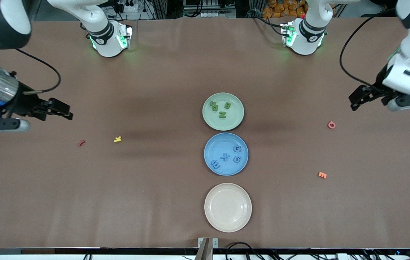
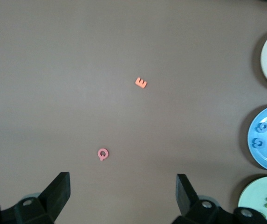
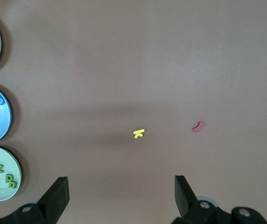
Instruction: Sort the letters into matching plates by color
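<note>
Seemingly sorted: green foam letters [image 1: 220, 110] in pale green plate [image 1: 236, 121], blue foam letters [image 1: 228, 157] in blue plate [image 1: 212, 144]; left gripper [image 2: 123, 196], right gripper [image 3: 121, 196] both spread, empty, over opposite table ends, well apart from plates

Robotics lab, brown-covered table [image 1: 82, 202], two mounted arm bases, cables and power strips along its edge

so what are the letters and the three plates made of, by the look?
Green letters and blue letters: probably foam, matte, chunky with soft edges, no glare. Green plate, blue plate and cream plate: smooth moulded plastic or melamine, a guess; the cream one shows faint sheen rings. Both the left claw and the right claw wait open over bare table.
</note>
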Tool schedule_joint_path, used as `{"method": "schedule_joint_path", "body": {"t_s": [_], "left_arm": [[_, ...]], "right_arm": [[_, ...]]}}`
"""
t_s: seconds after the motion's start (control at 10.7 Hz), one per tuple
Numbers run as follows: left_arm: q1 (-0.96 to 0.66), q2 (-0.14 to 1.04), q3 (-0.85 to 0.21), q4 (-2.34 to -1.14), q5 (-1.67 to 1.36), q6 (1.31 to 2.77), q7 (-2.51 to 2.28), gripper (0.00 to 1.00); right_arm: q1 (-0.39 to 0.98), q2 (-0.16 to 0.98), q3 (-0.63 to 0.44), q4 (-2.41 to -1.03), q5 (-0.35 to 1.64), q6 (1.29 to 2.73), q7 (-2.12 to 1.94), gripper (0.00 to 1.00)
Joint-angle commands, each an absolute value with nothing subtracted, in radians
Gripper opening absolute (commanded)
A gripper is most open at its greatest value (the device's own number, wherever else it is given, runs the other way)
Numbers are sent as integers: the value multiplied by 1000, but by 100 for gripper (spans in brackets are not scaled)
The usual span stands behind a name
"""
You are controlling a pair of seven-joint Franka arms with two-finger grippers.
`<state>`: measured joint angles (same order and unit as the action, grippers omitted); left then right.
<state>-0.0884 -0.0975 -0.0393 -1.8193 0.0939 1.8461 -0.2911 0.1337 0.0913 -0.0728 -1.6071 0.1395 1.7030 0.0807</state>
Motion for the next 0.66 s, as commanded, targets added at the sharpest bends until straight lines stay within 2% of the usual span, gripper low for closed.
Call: {"method": "schedule_joint_path", "body": {"t_s": [0.0,0.19,0.56], "left_arm": [[-64,-97,-8,-1679,-6,1685,-117,100],[-67,-97,0,-1626,-9,1579,-80,100],[-69,-97,0,-1585,-11,1516,-11,100]], "right_arm": [[103,41,-60,-1580,31,1660,21,100],[100,29,-90,-1572,40,1658,-23,100],[69,-9,-94,-1572,38,1632,-41,100]]}}
